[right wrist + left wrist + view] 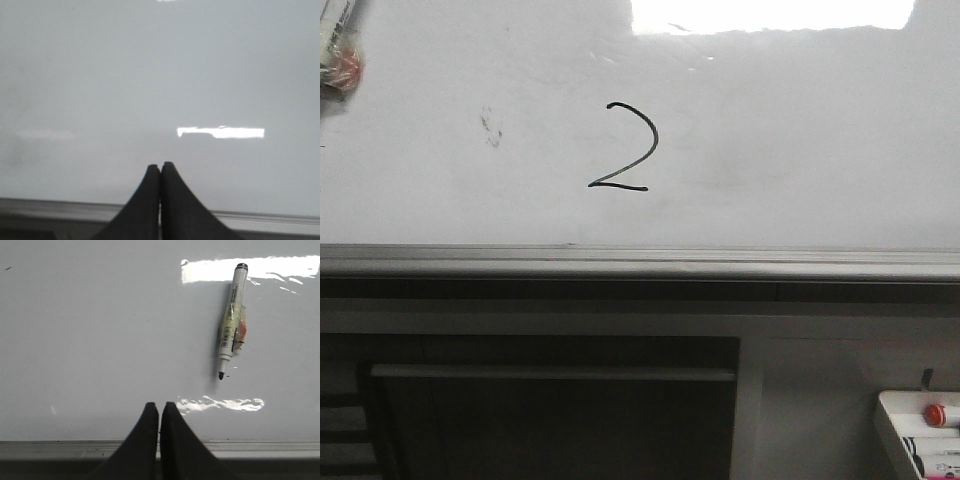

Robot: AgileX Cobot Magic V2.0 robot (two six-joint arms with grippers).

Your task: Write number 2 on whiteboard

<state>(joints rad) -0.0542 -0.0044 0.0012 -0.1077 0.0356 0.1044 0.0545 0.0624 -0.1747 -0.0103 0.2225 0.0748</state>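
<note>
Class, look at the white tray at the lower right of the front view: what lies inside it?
Inside the tray a red knob and parts of some marker-like items show. The picture's edge cuts off the rest, so its full contents cannot be seen.

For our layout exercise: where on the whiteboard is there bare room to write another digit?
The whiteboard is bare right of the number 2, down to the grey rail. Left is tighter: smudge marks and a marker in the corner.

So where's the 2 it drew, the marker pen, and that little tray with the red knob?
number 2 (pixel 650 143): front view, on the curved right stroke.
marker pen (pixel 231 322): left wrist view, on the barrel's middle.
small white tray (pixel 890 418): front view, on its left rim.
</note>
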